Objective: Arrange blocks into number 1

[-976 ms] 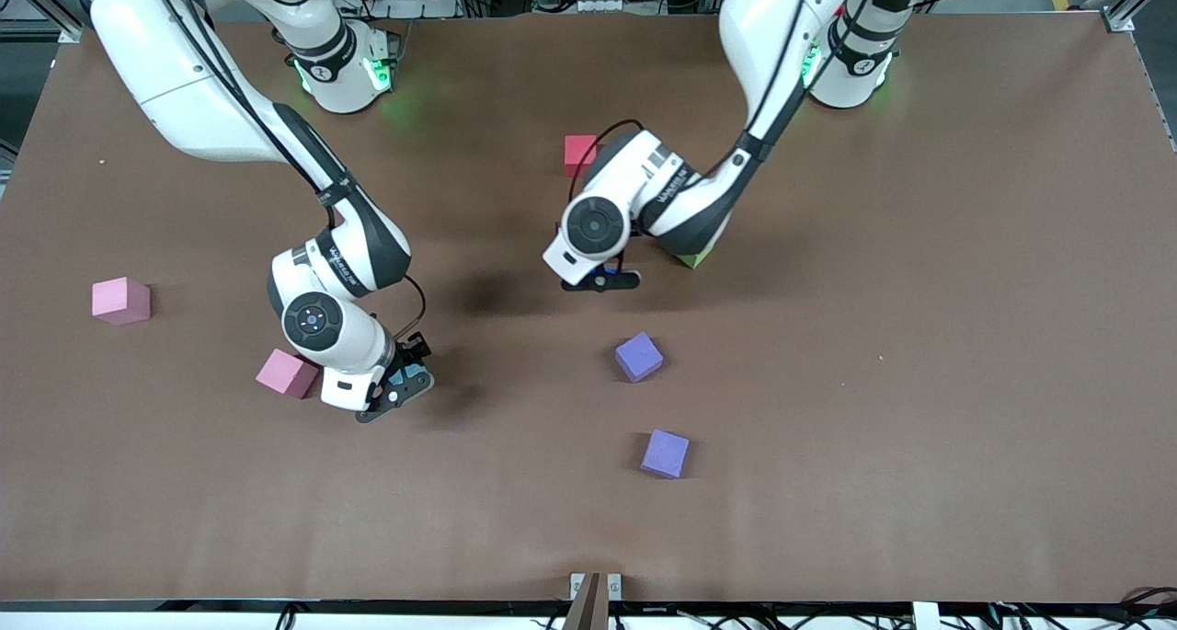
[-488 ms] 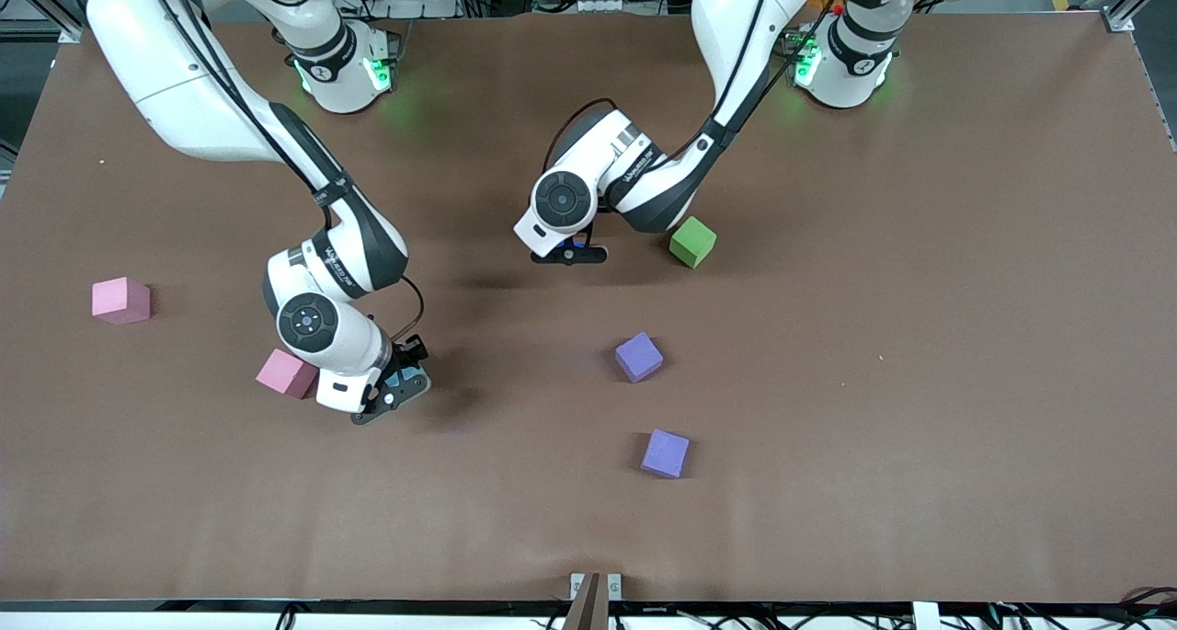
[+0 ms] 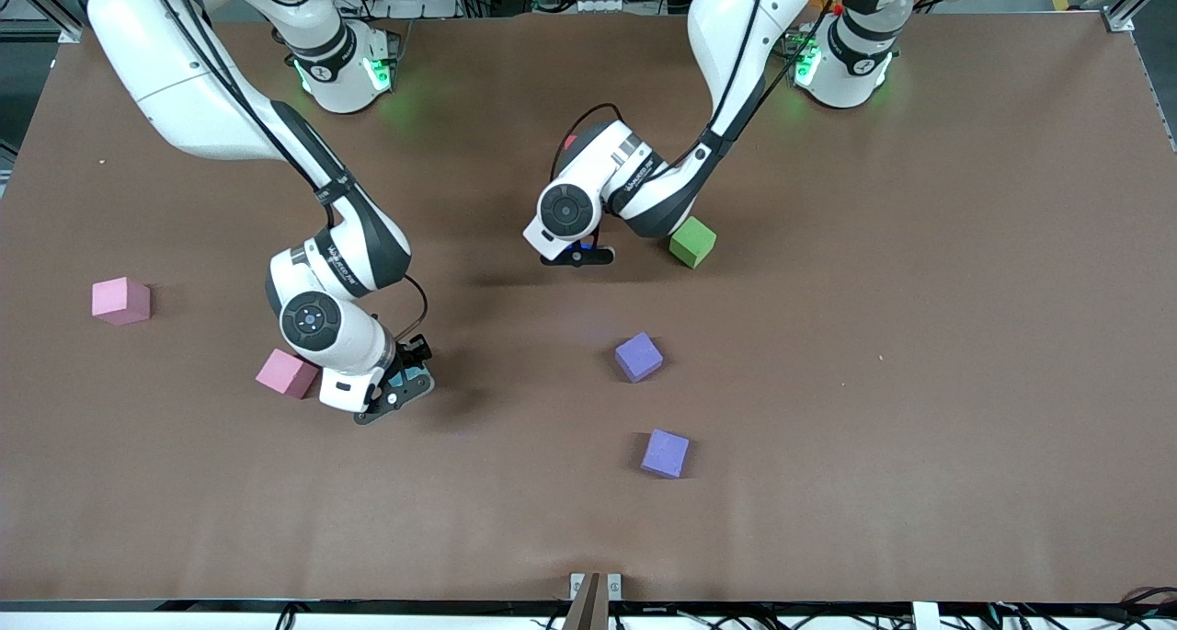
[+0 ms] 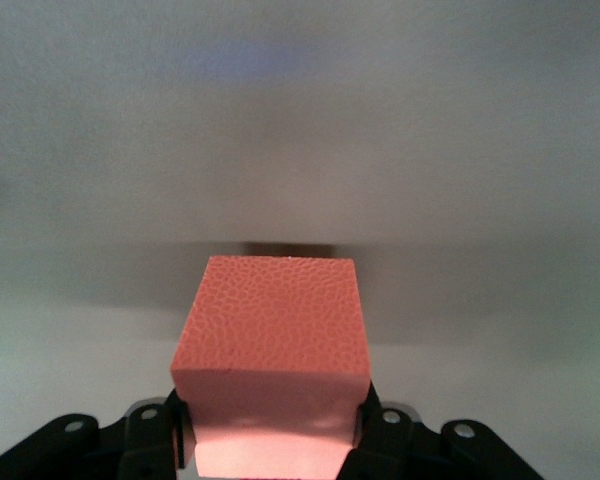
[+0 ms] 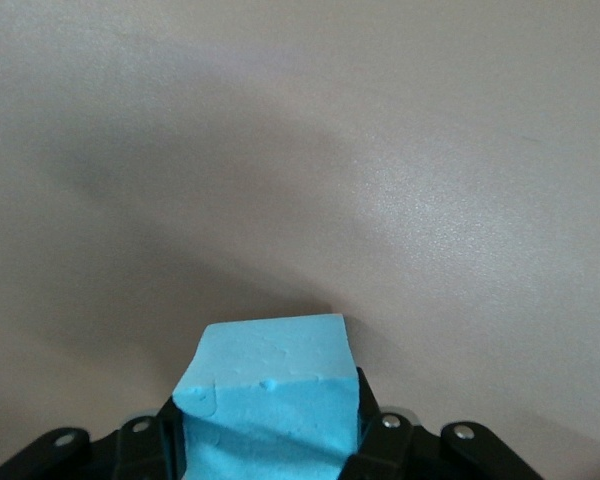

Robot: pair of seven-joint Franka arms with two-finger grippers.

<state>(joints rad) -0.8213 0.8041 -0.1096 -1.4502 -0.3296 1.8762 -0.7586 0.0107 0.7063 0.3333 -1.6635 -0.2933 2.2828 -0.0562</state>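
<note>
An orange block (image 4: 270, 365) is clamped square in the left gripper (image 4: 272, 440) over mid-table; a light blue block (image 5: 268, 405) is clamped in the right gripper (image 5: 270, 445). "WANJEED" is read on the arms.

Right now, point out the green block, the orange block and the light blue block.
green block (image 3: 692, 242): front view, top face.
orange block (image 4: 272, 318): left wrist view, pebbled top face.
light blue block (image 5: 270, 385): right wrist view, upper face near the front edge.
</note>
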